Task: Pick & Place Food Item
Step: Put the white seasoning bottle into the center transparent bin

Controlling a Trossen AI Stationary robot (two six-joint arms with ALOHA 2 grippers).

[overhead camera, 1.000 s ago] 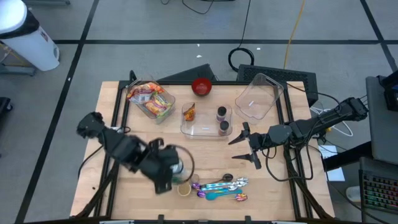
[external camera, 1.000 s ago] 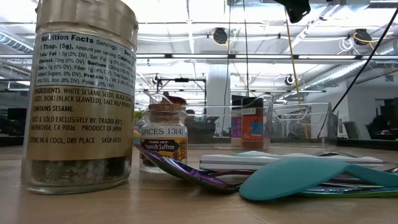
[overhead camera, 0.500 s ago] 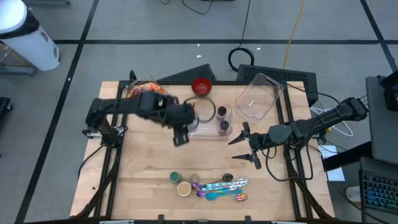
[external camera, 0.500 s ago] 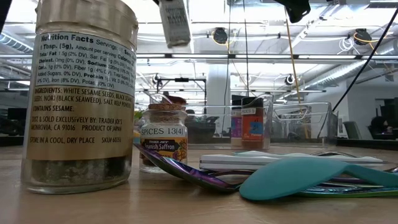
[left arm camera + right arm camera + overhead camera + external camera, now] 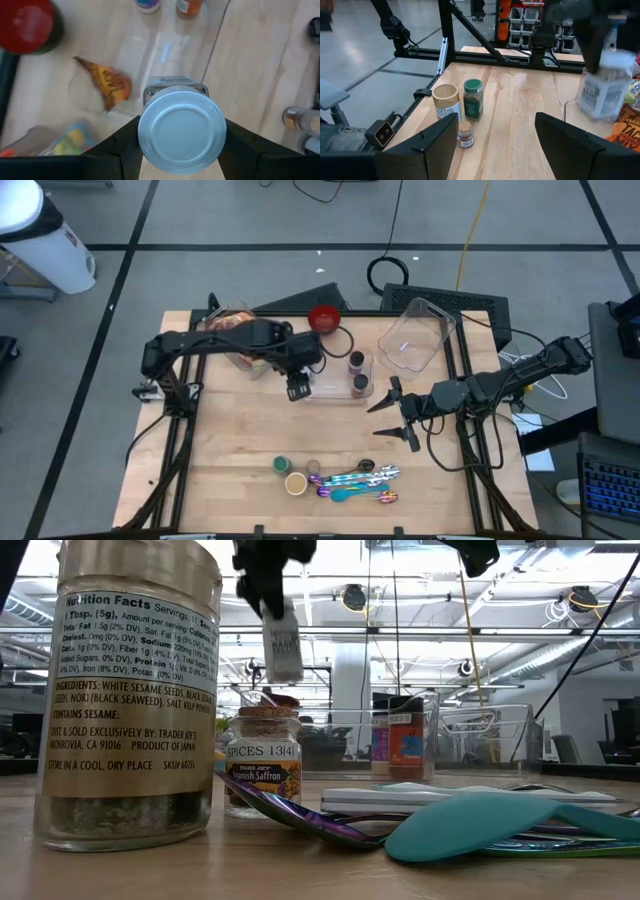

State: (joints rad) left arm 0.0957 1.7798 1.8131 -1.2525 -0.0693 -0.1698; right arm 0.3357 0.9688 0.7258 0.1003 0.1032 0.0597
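Holding one jar [image 5: 181, 131], left jaws [image 5: 297, 385]

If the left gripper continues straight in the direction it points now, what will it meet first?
Probably the clear tray directly below: the left gripper points down, shut on the spice jar, so the jar's base would likely meet the tray's near edge first. Depth is uncertain.

A clear spice jar [image 5: 297, 387] with a white lid and white label hangs upright in the air, directly above the clear tray's [image 5: 335, 388] near-left edge.
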